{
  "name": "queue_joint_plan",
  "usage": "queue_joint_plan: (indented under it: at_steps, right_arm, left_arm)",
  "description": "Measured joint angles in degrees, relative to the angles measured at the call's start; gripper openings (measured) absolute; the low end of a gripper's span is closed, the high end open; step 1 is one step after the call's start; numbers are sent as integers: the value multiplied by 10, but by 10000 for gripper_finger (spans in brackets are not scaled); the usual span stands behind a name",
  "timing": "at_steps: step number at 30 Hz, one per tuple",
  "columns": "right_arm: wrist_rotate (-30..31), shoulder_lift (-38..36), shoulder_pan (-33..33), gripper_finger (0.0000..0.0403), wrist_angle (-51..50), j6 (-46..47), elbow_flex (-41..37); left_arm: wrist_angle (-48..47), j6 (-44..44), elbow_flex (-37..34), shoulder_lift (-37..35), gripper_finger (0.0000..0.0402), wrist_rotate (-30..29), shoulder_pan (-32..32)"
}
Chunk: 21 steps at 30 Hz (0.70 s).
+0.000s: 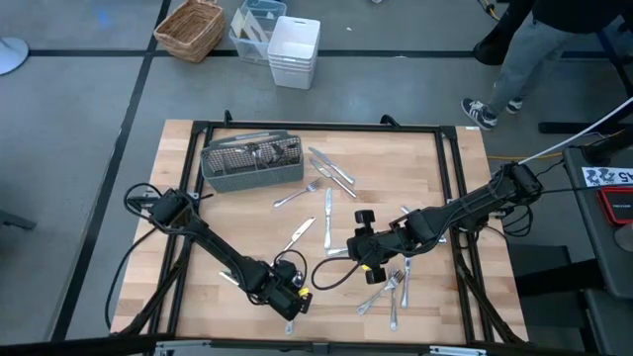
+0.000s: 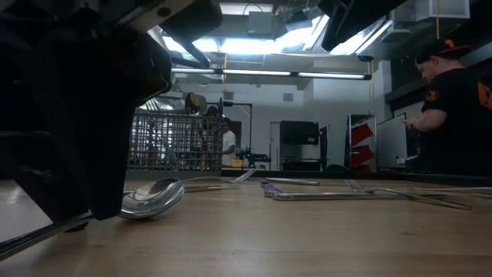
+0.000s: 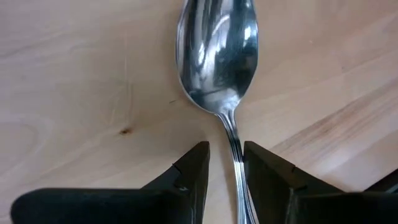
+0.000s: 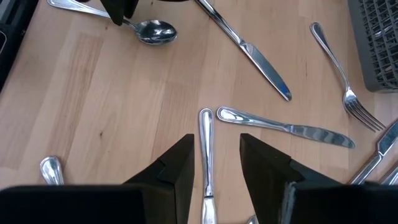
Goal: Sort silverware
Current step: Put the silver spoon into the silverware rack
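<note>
Left claw (image 3: 225,171) astride spoon (image 3: 217,53), wooden table (image 3: 74,93).

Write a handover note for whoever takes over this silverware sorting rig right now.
Left gripper: fingers straddle the handle of a spoon near the table's front edge.
Right gripper: fingers part open well above the utensils mid-table; it holds nothing.
Done: some pieces stand in the wire caddy.
Left: forks, knives and spoons lie scattered over the table.
</note>
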Motion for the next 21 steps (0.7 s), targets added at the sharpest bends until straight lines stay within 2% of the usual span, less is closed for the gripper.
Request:
queue_joint_plan:
  at_steps: [7, 11, 14, 17, 21]
  right_arm:
    - [0, 0, 0, 131, 0, 0, 0]
    - [-1, 0, 0, 131, 0, 0, 0]
    - [-1, 0, 0, 131, -1, 0, 0]
    - [-3, 0, 0, 131, -1, 0, 0]
    - [-3, 0, 0, 131, -1, 0, 0]
  left_arm:
    - [2, 59, 0, 0, 95, 5, 1]
    - [-4, 51, -6, -1, 95, 12, 5]
    - [-38, 41, -5, -1, 95, 45, 14]
    - [-60, 48, -5, -2, 95, 50, 20]
    - [-65, 89, -6, -2, 73, 55, 27]
